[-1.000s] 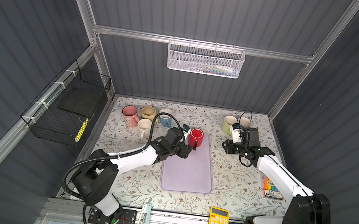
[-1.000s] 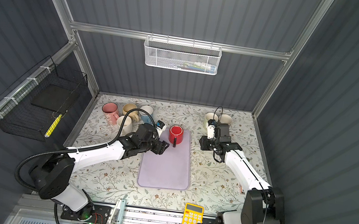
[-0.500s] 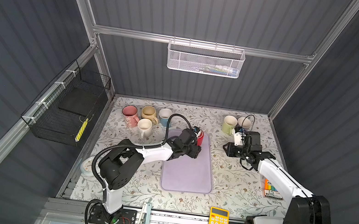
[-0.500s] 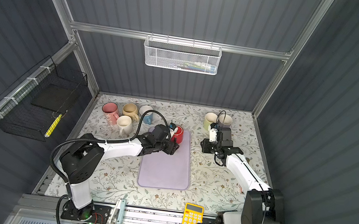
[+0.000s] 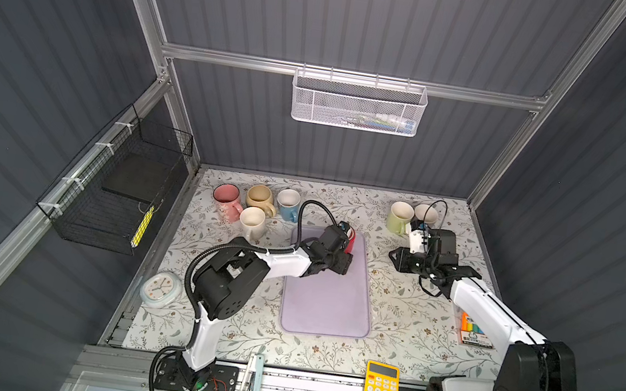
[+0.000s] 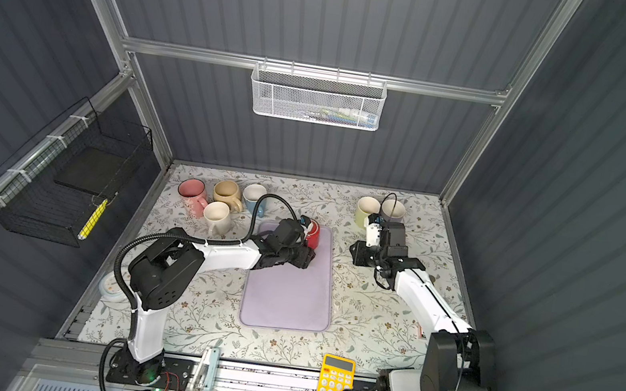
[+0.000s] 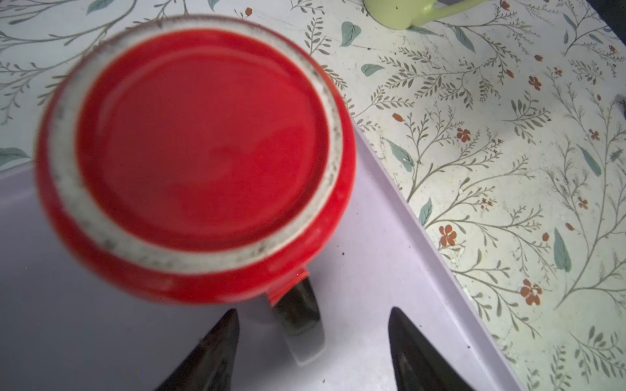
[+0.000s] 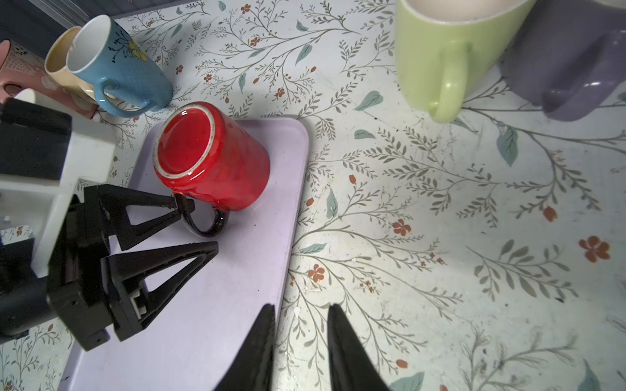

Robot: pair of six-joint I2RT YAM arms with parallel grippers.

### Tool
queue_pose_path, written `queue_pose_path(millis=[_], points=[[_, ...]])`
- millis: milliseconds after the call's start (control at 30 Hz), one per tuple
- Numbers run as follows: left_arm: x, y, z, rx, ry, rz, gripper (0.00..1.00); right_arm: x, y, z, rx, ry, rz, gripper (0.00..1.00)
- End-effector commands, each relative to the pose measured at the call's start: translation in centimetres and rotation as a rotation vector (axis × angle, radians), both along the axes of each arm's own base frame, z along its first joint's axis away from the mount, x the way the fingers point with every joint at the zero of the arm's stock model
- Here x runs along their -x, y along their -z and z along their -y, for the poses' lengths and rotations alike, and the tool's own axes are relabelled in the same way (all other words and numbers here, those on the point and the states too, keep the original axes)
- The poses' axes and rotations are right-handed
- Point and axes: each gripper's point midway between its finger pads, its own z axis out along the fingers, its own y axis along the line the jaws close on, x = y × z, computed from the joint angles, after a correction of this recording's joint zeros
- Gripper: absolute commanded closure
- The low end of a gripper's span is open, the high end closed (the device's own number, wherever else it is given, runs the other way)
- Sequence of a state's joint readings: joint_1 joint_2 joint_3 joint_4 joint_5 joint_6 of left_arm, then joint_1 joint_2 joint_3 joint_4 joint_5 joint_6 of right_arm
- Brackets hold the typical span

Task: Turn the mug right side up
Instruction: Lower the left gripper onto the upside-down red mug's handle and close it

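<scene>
Floral desk (image 5: pixel 404 302), mug (image 8: pixel 216 159) bottom-up on its tray (image 5: pixel 324 303): we held our left gripper (image 8: pixel 201 225) open astride the handle (image 8: pixel 207 232) to flip it; right gripper (image 8: pixel 301 309) slightly parted, empty.

The red mug (image 7: pixel 203 145) stands base-up (pale unglazed ring showing) on the lavender tray (image 7: pixel 389 237). Its dark handle (image 7: pixel 299 315) sits between the parted fingertips of the left gripper (image 7: pixel 313 311), touching neither.

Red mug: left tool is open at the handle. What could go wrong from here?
1. The handle sits off-centre in the open left tool; one finger may land first and spin the red mug instead of gripping.
2. A grip on the glossy handle alone may slip or swing in the flip.
3. The red mug stands at the tray corner, near the blue mug; a swing could hit it.
</scene>
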State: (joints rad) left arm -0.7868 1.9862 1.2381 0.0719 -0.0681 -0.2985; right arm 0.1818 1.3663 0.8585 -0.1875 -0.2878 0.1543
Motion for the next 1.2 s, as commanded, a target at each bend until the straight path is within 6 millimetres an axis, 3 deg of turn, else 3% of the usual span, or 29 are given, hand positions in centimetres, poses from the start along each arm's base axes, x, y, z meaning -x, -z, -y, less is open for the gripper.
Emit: queue_pose_path(millis=[0, 500, 900, 1167], points=[[-0.7, -0.2, 0.5, 0.009, -0.026, 0.03, 0.31, 0.0, 0.0, 0.0, -0.017, 0.002, 0.005, 0.71], [-1.5, 1.8, 0.6, -0.042, -0.028, 0.024, 0.4, -0.4, 0.4, 0.3, -0.024, 0.01, 0.0, 0.71], [-1.9, 2.1, 0.4, -0.062, -0.043, 0.035, 0.67, -0.6, 0.7, 0.5, -0.034, 0.018, -0.002, 0.72], [-1.9, 2.4, 0.2, -0.083, -0.039, 0.035, 0.77, -0.9, 0.8, 0.5, -0.04, 0.02, -0.005, 0.72]])
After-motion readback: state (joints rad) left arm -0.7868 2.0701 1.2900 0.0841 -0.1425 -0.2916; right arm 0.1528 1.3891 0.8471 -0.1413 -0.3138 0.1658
